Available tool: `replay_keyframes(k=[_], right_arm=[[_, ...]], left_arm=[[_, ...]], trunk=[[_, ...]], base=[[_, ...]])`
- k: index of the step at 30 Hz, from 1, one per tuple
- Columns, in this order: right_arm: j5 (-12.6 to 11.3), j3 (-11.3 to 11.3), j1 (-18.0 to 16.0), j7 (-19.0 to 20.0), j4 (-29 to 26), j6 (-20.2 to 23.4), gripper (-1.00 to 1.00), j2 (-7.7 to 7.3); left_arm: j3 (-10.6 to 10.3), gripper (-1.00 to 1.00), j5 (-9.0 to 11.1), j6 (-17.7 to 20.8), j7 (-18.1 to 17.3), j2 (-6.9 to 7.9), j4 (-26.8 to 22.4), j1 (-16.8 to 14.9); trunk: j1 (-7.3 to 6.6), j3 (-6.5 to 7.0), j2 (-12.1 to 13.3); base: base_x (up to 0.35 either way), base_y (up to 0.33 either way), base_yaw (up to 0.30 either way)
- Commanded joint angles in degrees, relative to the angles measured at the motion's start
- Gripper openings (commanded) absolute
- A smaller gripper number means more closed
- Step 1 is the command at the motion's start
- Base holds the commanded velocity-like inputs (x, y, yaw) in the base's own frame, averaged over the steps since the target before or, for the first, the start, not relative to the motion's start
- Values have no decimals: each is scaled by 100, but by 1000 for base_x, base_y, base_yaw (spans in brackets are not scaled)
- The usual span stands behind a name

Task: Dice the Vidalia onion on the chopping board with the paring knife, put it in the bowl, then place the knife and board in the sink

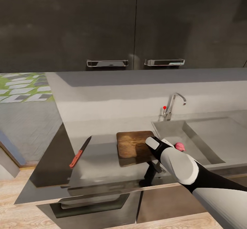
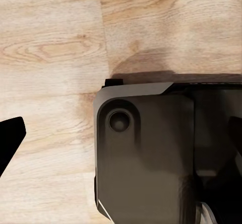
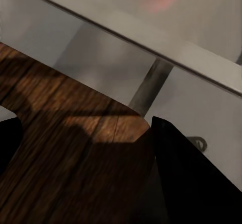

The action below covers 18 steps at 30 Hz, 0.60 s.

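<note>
Knife [image 1: 80, 152] lies flat at the left of the counter [image 1: 103, 167], red handle toward the front edge, dark blade pointing back; well apart from the board. Thin, stiff, light, flat on a slick top, so probably fiddly to lift; best taken across the handle, not the blade.

Board [image 1: 134, 144] sits mid-counter, just left of the sink [image 1: 206, 139]. Rigid wood slab, likely heaviest item here; grab an edge that overhangs or tip it up.

Right gripper [image 1: 153, 143] hovers over the board's right end; in the right wrist view dark fingers [image 3: 196, 178] sit spread either side of wood grain, the board's end between them.

Onion [image 1: 179, 147] is in the sink, pinkish, partly hidden behind the right arm. Round, firm, smooth skin, may roll or slip; pinch across the middle.

Left gripper: wrist view faces wood floor [image 2: 50, 58] and the robot's base; one dark finger [image 2: 9, 138] at the edge, spread or not, cannot tell.
</note>
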Motion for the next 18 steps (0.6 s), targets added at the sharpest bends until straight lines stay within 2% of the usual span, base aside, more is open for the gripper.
replay_keyframes(k=[1,2,3,18], right_arm=[[-66,23,-4,-15,-4,-43,-100,2],[-66,23,-4,-15,-4,-43,-100,2],[-66,23,-4,-15,-4,-43,100,2],[-57,31,-4,-11,-4,-50,100,8]], left_arm=[[2,100,-2,-4,-4,1,-7,0],[2,100,-2,-4,-4,1,-7,0],[2,100,-2,-4,-4,1,-7,0],[2,100,-2,-4,-4,1,-7,0]], trunk=[[3,-11,-12],[3,-11,-12],[3,-11,-12],[3,-11,-12]], base=[[0,0,0],[0,0,0],[0,0,0],[0,0,0]])
